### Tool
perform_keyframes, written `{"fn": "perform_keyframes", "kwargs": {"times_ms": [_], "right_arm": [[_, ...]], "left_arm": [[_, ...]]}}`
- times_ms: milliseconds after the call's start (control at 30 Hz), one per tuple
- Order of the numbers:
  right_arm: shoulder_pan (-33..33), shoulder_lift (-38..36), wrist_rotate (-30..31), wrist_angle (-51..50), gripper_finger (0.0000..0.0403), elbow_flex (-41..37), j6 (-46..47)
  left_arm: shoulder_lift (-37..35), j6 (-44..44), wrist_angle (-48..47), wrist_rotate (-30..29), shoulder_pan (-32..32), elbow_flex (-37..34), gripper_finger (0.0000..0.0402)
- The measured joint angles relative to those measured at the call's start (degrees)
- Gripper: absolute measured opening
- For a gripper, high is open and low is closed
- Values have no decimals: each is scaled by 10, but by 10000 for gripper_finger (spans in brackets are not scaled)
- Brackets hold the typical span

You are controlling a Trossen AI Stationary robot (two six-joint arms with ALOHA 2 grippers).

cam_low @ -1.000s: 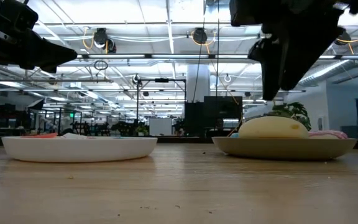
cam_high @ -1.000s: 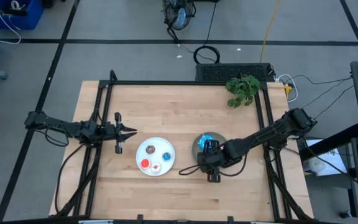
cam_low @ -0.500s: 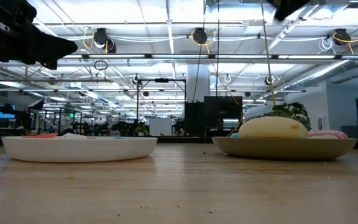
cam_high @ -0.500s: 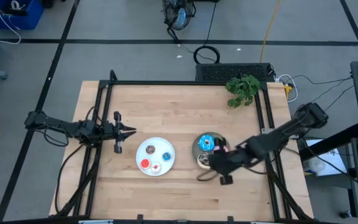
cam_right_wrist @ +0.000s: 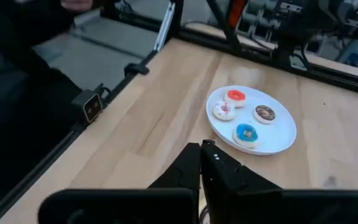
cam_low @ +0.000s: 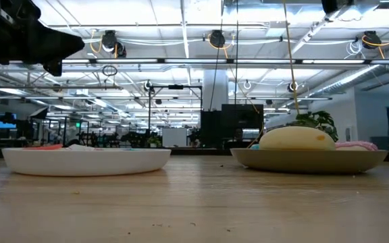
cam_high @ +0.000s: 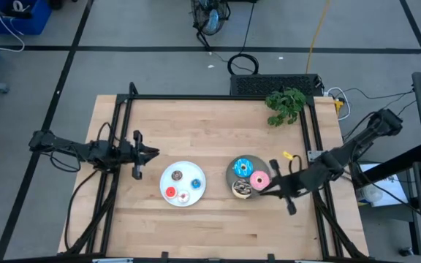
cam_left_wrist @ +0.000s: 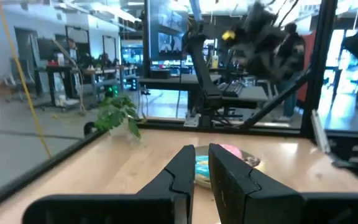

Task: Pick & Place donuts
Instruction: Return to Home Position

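- High view: left hand (cam_high: 150, 153) sits over the desk (cam_high: 218, 124), left of the white plate (cam_high: 183, 166); right hand (cam_high: 270, 188) sits just beside the grey plate (cam_high: 232, 175), on its right. Three large donuts (cam_high: 259, 180) lie on the grey plate — blue, pink, brown; four mini donuts (cam_high: 196, 183) lie on the white plate.
- Low view: both plates rest on the desk, well apart.
- Left wrist view: left hand slightly open, fingers (cam_left_wrist: 179, 180) close together.
- Right wrist view: right hand closed — white plate ahead.
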Motion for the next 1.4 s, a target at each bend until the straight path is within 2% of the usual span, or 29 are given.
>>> {"fn": "perform_keyframes", "kwargs": {"times_ms": [133,233,367,500,567,767,1000,1133,1233,1333,1400], "right_arm": [[-7,-82,1,82,3,-114,10],[-10,-136,3,121,1,-172,2],[-33,-200,3,170,1,-224,-26],[-79,-253,1,179,1,-260,-27],[-101,-272,-2,173,1,-277,-25],[-142,-340,-43,173,1,-309,-39],[-135,-417,-46,137,0,-318,-43],[-122,-429,-41,118,0,-318,-24],[-114,-431,-29,118,0,-318,-37],[-114,-438,-30,118,0,-318,-60],[-115,-444,-30,120,0,-319,-67]], "left_arm": [[0,-39,-13,0,0,0,51],[0,-19,-21,0,0,0,51],[0,25,-17,-2,0,0,46],[0,59,5,-13,0,0,10],[0,72,6,-13,0,0,6],[0,84,6,-38,0,0,4],[0,127,18,-46,-9,0,4],[0,114,12,-96,-18,0,5],[0,123,-4,-111,-20,0,3],[0,125,-6,-115,-18,0,6],[0,124,-23,-96,-16,0,4]]}}
